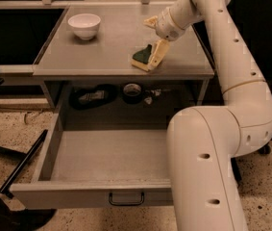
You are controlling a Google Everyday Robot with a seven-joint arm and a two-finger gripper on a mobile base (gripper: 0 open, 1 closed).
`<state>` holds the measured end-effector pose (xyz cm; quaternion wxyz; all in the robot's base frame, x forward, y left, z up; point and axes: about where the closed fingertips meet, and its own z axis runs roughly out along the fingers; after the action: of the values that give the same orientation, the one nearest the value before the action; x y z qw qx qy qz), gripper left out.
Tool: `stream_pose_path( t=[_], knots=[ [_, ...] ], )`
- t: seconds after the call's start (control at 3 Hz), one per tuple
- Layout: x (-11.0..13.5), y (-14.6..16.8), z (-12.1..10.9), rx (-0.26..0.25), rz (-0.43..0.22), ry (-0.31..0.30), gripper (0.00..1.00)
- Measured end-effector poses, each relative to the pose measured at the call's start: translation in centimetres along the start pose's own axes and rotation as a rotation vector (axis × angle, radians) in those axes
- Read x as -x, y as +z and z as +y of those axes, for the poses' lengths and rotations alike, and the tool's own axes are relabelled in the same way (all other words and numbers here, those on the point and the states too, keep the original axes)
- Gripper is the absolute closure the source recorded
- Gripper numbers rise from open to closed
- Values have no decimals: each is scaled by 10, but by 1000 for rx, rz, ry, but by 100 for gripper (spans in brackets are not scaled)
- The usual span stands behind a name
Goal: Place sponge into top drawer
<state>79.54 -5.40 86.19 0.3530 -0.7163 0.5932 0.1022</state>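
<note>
The sponge (140, 58), yellow with a dark green top, lies near the front right edge of the grey tabletop (111, 42). My gripper (152, 41) is open just above the tabletop. Its near finger (157, 53) rests against the sponge's right side and its far finger (150, 21) stands behind, apart from the sponge. The top drawer (92, 194) is pulled out wide under the table, with a few things at its back. Its small dark handle (126, 198) faces the front. My white arm curves up from the lower right and covers the drawer's right side.
A white bowl (84, 25) stands at the table's back left. Inside the drawer, at its back, lie a dark bundle (92, 96) and a roll of tape (132, 90). Dark cabinets flank the table over a speckled floor.
</note>
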Motion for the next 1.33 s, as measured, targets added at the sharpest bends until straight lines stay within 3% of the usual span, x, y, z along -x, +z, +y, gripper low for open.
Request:
stream_pose_path(
  t=[1.0,1.33],
  knots=[
    [4,24,17,89,-41,65,0],
    [4,24,17,89,-41,65,19]
  ],
)
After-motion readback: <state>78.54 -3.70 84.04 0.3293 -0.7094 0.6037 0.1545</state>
